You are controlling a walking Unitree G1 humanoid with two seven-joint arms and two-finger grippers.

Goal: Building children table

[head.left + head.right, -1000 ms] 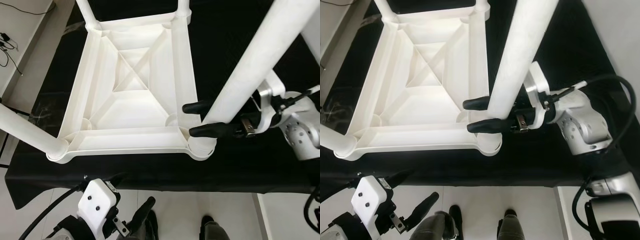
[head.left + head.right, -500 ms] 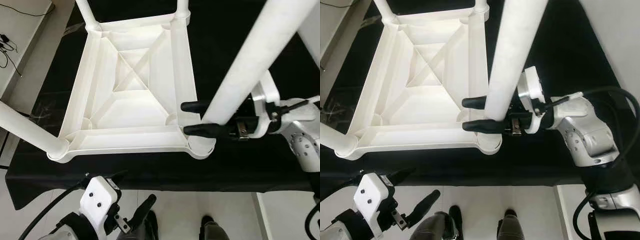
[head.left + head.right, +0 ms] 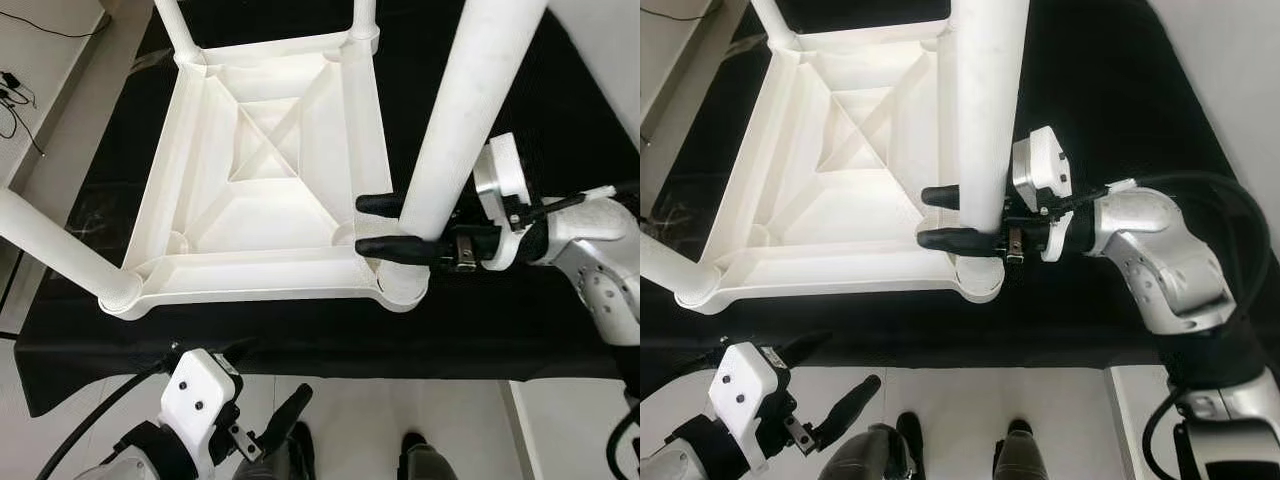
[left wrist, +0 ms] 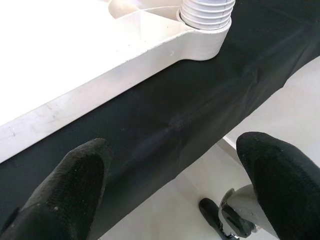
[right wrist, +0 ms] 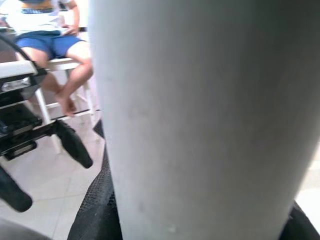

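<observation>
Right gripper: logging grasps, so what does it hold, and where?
The right gripper clamps the white table leg near its lower end, above the tabletop's corner socket.

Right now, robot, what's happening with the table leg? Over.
Right gripper shut on white leg, near its base at the corner socket. Left gripper open, low, idle. Upturned tabletop on black cloth. Nothing in the way.

- The white plastic tabletop [image 3: 270,190] lies upside down on the black-covered worktop [image 3: 500,320] — its ribbed underside with an X-shaped brace faces up.
- Three white legs stand in its corner sockets: two at the far corners [image 3: 172,25] and one at the near left [image 3: 55,255].
- A fourth leg [image 3: 460,130] stands nearly upright over the near right socket [image 3: 402,290] — the right gripper [image 3: 385,226] clasps its lower end between the jaws.
</observation>
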